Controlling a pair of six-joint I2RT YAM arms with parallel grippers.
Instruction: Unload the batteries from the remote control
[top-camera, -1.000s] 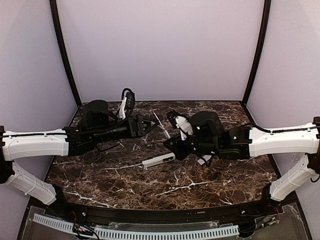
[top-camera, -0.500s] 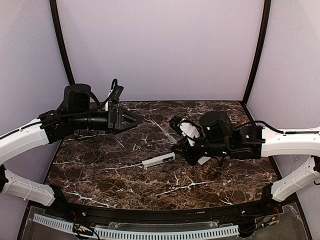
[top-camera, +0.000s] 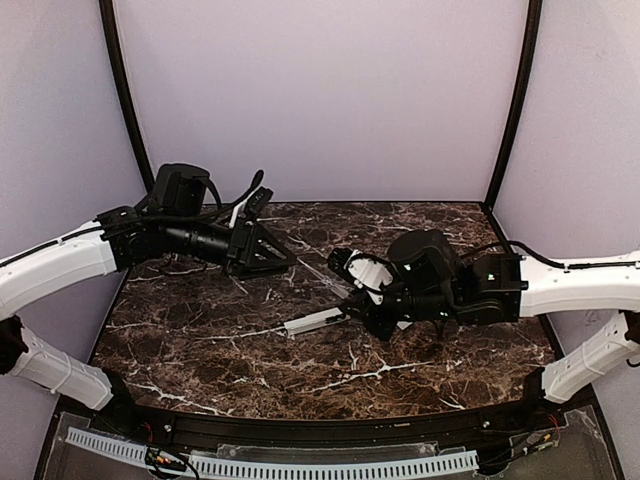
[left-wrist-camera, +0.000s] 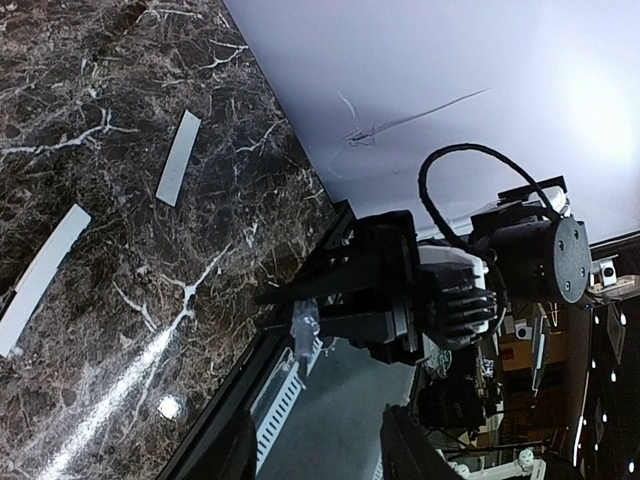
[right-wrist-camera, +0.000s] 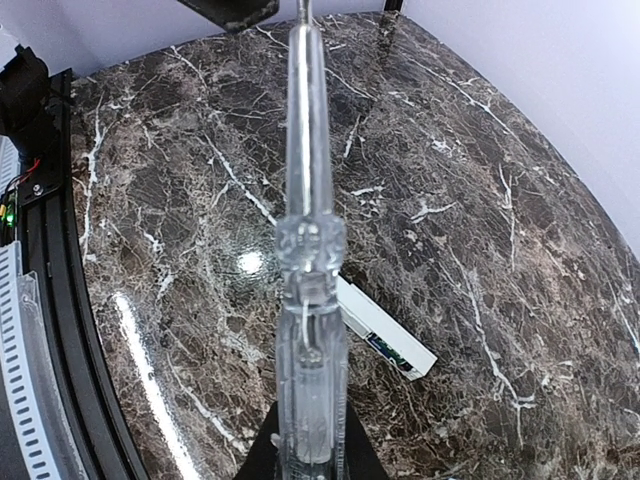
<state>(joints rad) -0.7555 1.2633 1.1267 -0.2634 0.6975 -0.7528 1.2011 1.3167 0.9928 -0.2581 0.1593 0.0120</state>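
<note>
Lying flat on the marble table (top-camera: 200, 350), the remote control (top-camera: 318, 321) touches neither gripper. In the top view it sits near the right gripper (top-camera: 350, 270), at that gripper's 7 o'clock. Those jaws are clamped on a clear plastic tool (right-wrist-camera: 312, 290), tip pointing to about 10 o'clock. The left gripper (top-camera: 280, 258) is well apart from the remote, which is at its 5 o'clock. Its jaws stand apart with nothing between them.

Right wrist view: the tool crosses in front of the remote and hides its other end. The end showing at 4 o'clock has a dark greenish patch, and I can't tell if that is the batteries. Left wrist view: the remote runs off the left edge.

Count: one remote, one tool, one flat white cover strip (left-wrist-camera: 180, 157) lying apart from the remote. Batteries can't be counted.
</note>
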